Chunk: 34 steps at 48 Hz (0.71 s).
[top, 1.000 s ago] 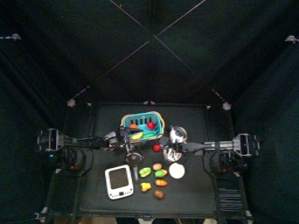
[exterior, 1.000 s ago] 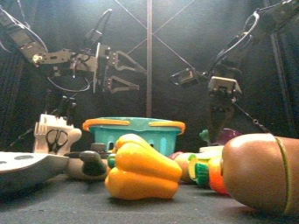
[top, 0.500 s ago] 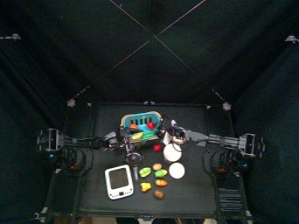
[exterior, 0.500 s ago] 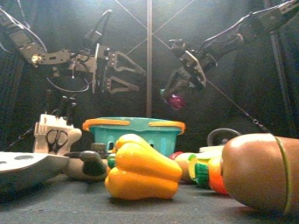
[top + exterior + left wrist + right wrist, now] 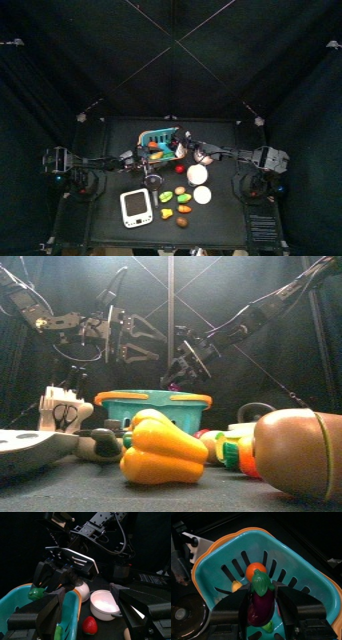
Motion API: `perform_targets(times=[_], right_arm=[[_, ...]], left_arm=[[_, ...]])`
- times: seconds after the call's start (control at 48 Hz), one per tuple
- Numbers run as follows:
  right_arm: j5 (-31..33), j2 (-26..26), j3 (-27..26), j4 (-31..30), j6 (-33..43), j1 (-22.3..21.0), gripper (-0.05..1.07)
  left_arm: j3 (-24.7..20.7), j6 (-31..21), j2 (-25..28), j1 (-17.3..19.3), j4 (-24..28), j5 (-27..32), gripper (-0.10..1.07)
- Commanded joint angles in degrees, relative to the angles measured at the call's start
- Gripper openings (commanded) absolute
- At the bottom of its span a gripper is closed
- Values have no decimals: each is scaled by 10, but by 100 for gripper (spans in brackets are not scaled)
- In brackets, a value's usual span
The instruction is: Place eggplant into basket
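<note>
My right gripper [image 5: 262,608] is shut on the purple eggplant [image 5: 260,600] with a green cap and holds it over the open top of the teal basket with an orange rim [image 5: 298,546]. In the top view the right gripper [image 5: 189,151] is at the basket's [image 5: 150,137] right side; in the front view it [image 5: 182,364] hangs above the basket [image 5: 154,409]. The basket holds an orange fruit [image 5: 254,570] and other small items. My left gripper [image 5: 93,614] is open and empty, beside the basket [image 5: 19,598], at its left in the top view [image 5: 138,157].
In front of the basket lie a white bowl [image 5: 198,174], an egg [image 5: 202,195], a yellow pepper [image 5: 160,452], a brown fruit [image 5: 302,452] and other small foods. A white scale [image 5: 136,207] sits at the front left. A scissors holder [image 5: 60,411] stands on the left.
My right arm has lifted the eggplant from the table's right side and carried it left to above the basket. The left arm has not moved.
</note>
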Motion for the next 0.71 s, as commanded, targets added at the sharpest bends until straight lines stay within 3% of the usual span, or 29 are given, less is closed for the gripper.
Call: perform_targets(times=[0.0, 0.208, 0.688], right_arm=[[-5, -8, -19, 1, 0, -2, 79], [-4, -8, -15, -3, -1, -2, 99], [29, -8, -19, -29, -1, 1, 99]], left_arm=[[-6, 0, -7, -2, 0, -4, 103], [-6, 0, -7, -3, 0, -4, 103], [-6, 0, -6, -4, 0, -4, 103]])
